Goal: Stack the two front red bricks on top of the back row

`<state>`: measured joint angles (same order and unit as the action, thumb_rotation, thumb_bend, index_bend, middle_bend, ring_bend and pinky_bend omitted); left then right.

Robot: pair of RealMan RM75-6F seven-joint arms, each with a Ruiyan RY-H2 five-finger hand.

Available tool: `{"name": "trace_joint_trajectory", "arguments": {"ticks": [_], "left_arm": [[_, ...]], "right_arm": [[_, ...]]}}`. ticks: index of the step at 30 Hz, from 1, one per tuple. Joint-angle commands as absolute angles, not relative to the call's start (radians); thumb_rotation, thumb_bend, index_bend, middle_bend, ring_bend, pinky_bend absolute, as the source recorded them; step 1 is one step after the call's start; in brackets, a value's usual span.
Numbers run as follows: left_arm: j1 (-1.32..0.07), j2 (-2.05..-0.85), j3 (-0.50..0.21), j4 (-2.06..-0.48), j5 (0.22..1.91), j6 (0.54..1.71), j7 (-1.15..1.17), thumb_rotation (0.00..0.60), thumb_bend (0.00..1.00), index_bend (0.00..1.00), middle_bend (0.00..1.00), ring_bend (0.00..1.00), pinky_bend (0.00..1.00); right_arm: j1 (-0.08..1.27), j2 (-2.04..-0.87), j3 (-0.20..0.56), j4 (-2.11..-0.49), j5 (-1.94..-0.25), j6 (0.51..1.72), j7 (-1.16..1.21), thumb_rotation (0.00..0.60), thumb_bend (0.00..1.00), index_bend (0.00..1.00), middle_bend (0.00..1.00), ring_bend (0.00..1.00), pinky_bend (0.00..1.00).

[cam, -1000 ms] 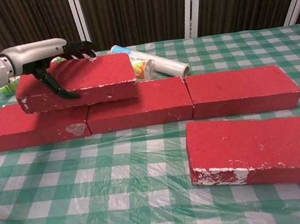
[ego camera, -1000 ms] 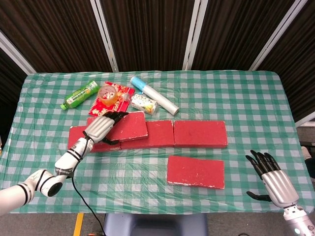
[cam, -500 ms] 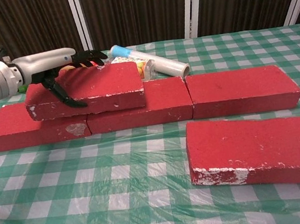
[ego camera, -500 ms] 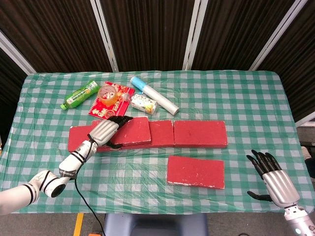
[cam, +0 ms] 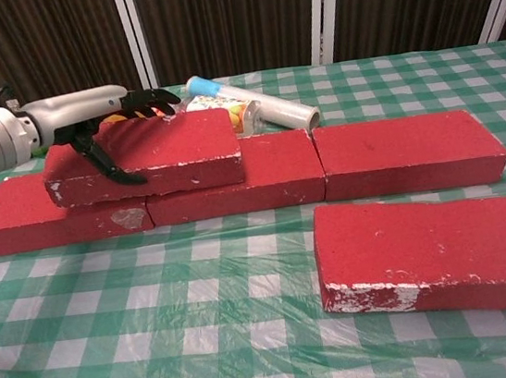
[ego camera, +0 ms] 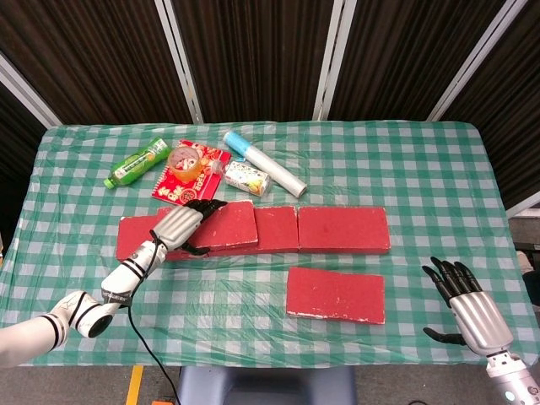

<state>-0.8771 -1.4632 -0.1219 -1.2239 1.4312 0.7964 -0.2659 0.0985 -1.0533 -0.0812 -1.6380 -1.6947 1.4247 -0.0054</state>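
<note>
My left hand grips a red brick, fingers over its far edge and thumb on its front face. That brick lies flat on the back row, straddling the left brick and the middle brick. The right back brick has nothing on it. A second front brick lies flat before the row at the right. My right hand hovers open near the table's front right corner and holds nothing.
Behind the row lie a green bottle, a red packet with a tape roll on it, a small clear bottle and a film roll. The checked cloth covers the table.
The left hand has lowered the tilted brick and slid it a little right; it now rests level on the back row. The right hand has stayed put.
</note>
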Motion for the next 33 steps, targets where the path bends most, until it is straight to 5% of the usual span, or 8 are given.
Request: {"name": "trace_joint_trajectory", "arguments": {"ticks": [1,10,33], "left_arm": [[-0.879,-1.463,-0.117,-1.223,1.432,0.79,-0.268,0.6,0.25,0.0,0.12,0.17,0.36],[-0.884,-1.466,-0.109,-1.206,1.432,0.779,-0.286,0.6,0.25,0.0,0.05,0.01,0.29],[-0.886,-1.459,-0.098,-1.214,1.426,0.777,-0.273,0.6,0.24,0.0,0.0,0.0,0.15]], "right_arm": [[0.098,-1.054,-0.082,-1.639,-1.695,1.424,-0.007,0.6,0.08,0.0,0.0,0.0,0.0],[0.095,-1.053,-0.081,-1.642,-1.692,1.426,-0.013,0.6,0.08,0.0,0.0,0.0,0.0],[0.096,-1.056,-0.079,-1.643,-1.689,1.42,-0.02,0.6,0.08,0.0,0.0,0.0,0.0]]}}
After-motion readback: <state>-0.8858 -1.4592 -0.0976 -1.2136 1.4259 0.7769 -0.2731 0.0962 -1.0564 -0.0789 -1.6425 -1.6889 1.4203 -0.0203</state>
